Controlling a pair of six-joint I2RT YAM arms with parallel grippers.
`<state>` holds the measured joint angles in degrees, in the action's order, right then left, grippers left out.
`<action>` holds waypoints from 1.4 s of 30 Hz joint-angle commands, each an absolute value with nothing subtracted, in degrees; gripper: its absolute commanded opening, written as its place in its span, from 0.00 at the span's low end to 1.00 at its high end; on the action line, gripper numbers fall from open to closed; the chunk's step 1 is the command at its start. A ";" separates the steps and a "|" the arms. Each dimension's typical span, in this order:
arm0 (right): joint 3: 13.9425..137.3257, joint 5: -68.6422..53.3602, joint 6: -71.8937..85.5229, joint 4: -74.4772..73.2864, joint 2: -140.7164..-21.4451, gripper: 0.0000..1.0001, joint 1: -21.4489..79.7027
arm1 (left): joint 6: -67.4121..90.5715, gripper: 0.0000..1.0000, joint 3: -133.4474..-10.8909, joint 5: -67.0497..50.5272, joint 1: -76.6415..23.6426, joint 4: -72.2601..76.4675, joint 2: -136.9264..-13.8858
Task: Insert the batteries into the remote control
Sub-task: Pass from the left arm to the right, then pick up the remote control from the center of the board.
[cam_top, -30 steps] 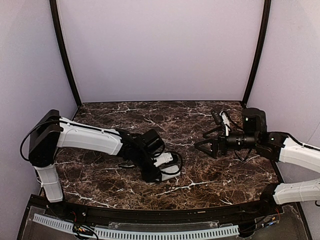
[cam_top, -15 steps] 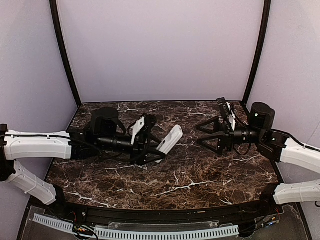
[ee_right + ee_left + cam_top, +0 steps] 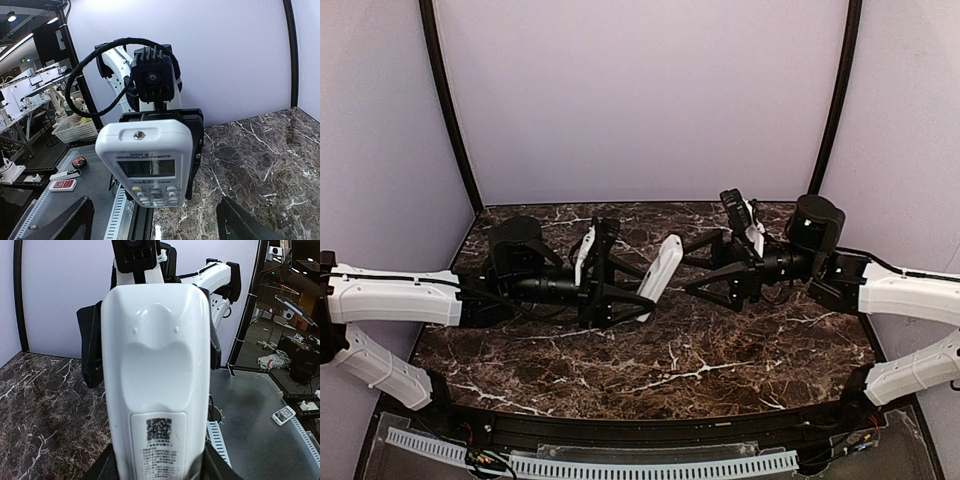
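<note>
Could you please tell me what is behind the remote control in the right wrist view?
The left gripper holds the remote control from behind, black jaws showing past its edges, with that arm's wrist camera above. The remote's back cannot be seen from here.

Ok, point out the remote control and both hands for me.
remote control (image 3: 149, 167), right wrist view, on its display window.
left hand (image 3: 643, 290), top view, midway between fingertips.
right hand (image 3: 687, 266), top view, midway between fingertips.

The white remote control (image 3: 660, 272) hangs aloft, steeply tilted, back label showing.
</note>
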<state>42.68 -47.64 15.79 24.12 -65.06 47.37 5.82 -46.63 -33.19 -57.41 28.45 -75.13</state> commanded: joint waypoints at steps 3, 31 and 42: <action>46.19 -48.35 17.15 29.31 -68.71 0.84 50.45 | 6.66 0.32 -45.54 -34.02 -58.22 32.27 -74.19; 52.47 -48.50 16.04 20.58 -71.70 0.20 51.29 | 2.75 0.77 -43.51 -24.04 -58.68 23.93 -69.36; 60.49 -37.05 8.55 -7.38 -77.22 0.16 46.19 | 3.53 0.99 -42.96 -8.09 -55.78 12.21 -61.72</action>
<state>55.51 -43.86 13.19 6.39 -73.93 47.81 3.64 -43.99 -15.18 -57.21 18.17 -64.25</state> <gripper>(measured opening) 0.490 0.985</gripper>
